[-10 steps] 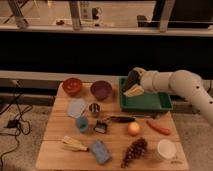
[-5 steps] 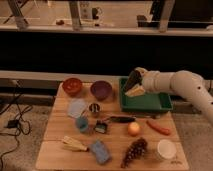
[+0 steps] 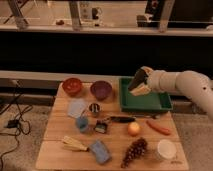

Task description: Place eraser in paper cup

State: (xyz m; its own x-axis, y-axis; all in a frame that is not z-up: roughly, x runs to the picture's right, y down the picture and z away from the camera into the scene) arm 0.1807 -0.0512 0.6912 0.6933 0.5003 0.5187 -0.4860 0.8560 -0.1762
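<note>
My gripper [image 3: 138, 83] hovers over the left part of the green tray [image 3: 150, 104] at the back right of the table, the arm reaching in from the right. It is shut and empty. The white paper cup [image 3: 166, 149] stands upright near the table's front right corner, well in front of the gripper and to its right.
On the wooden table: a red bowl [image 3: 72, 86], a purple bowl [image 3: 101, 90], a metal cup [image 3: 94, 109], a blue cup [image 3: 82, 123], a black-handled tool [image 3: 120, 119], an apple [image 3: 133, 129], a carrot [image 3: 159, 127], grapes [image 3: 134, 150], a blue sponge [image 3: 100, 151].
</note>
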